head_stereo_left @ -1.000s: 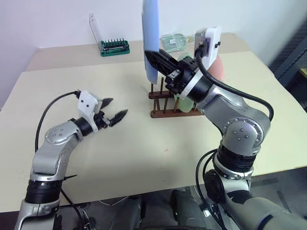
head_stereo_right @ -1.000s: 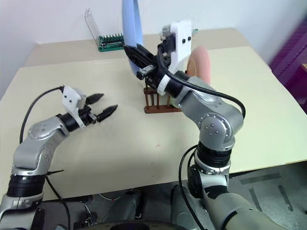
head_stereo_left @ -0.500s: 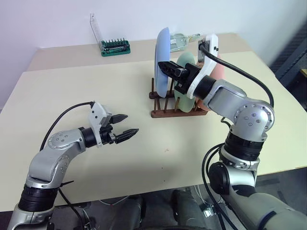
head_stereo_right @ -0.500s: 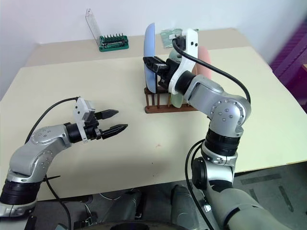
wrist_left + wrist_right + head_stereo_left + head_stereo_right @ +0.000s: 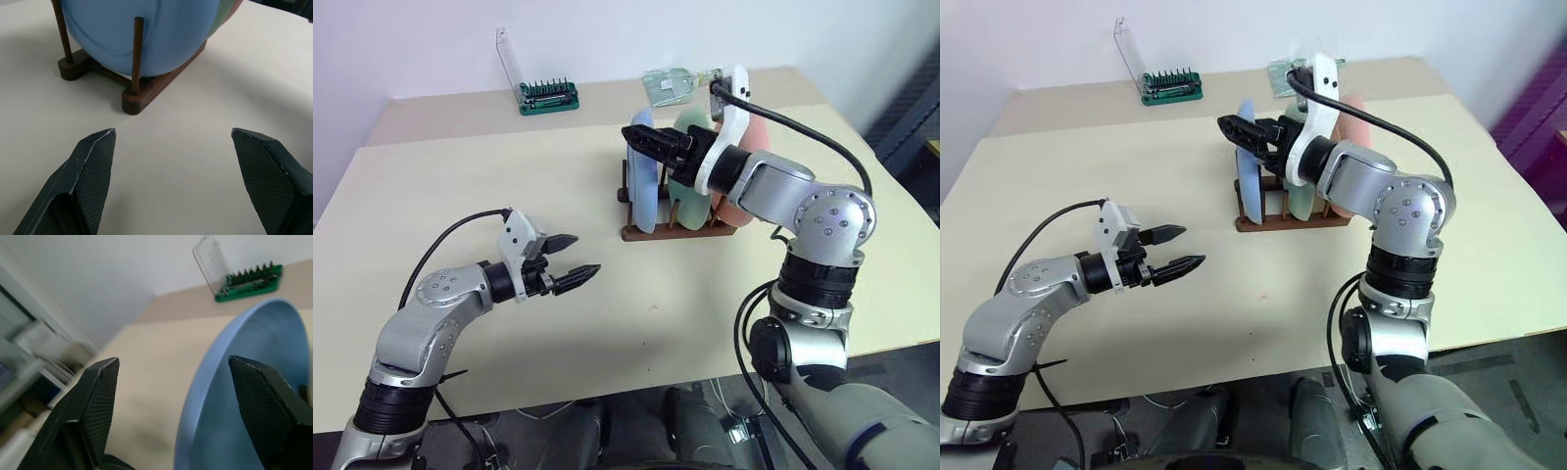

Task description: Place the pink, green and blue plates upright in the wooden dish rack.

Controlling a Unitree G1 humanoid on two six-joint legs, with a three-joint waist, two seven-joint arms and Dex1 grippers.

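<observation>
The blue plate (image 5: 644,196) stands upright in the left-end slot of the wooden dish rack (image 5: 677,233). To the right of it stand the green plate (image 5: 1298,201) and then the pink plate (image 5: 756,134), both partly hidden by my right arm. My right gripper (image 5: 638,140) is open at the blue plate's top edge. In the right wrist view the rim (image 5: 230,382) runs between the spread fingers without touching them. My left gripper (image 5: 583,254) hovers open and empty above the table, left of and nearer than the rack, pointing at it (image 5: 146,95).
A green tray of screwdriver bits (image 5: 548,96) with a raised clear lid stands at the table's far edge. A clear packet (image 5: 668,86) lies behind the rack. Bare table (image 5: 460,176) stretches left of the rack and in front of it.
My right gripper brought the blue plate down from above the rack into its left slot, then opened and let it go. The left gripper drifted slightly toward the rack.
</observation>
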